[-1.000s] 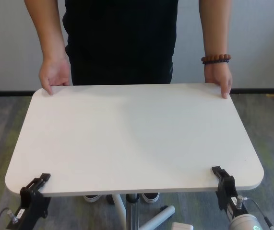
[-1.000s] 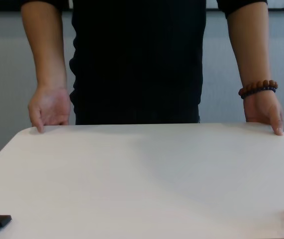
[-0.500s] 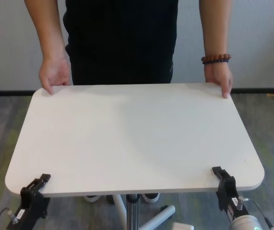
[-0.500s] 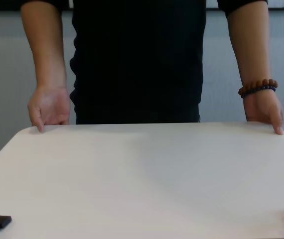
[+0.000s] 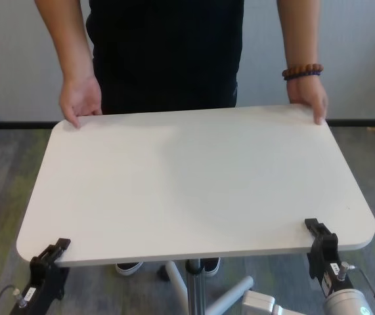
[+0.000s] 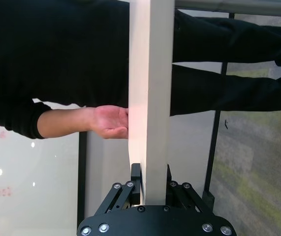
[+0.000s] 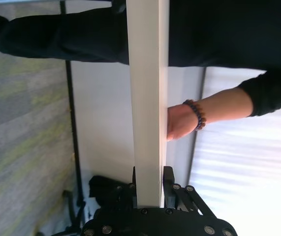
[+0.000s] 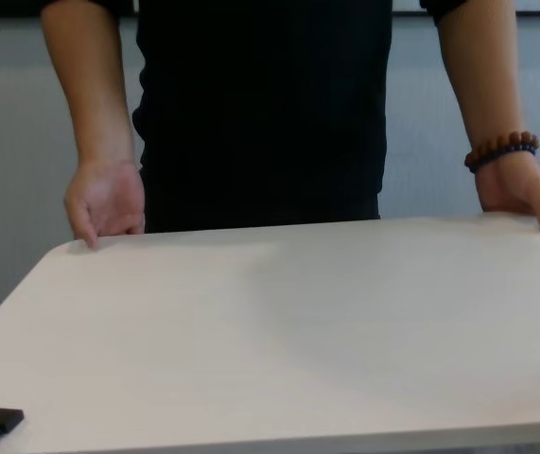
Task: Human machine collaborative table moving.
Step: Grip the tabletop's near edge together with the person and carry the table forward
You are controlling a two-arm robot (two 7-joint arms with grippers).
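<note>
I'm getting bright, even room light here, soft and shadow-poor across the table (image 5: 194,184). There's a faint darker patch on its far half in front of the human (image 5: 167,52), whose black shirt reads as one flat mass without detail. On the right wrist feed the wall (image 7: 248,162) behind blows out to white glare. The chest feed looks slightly soft, and the person's hand (image 8: 106,200) is mildly blurred.
</note>
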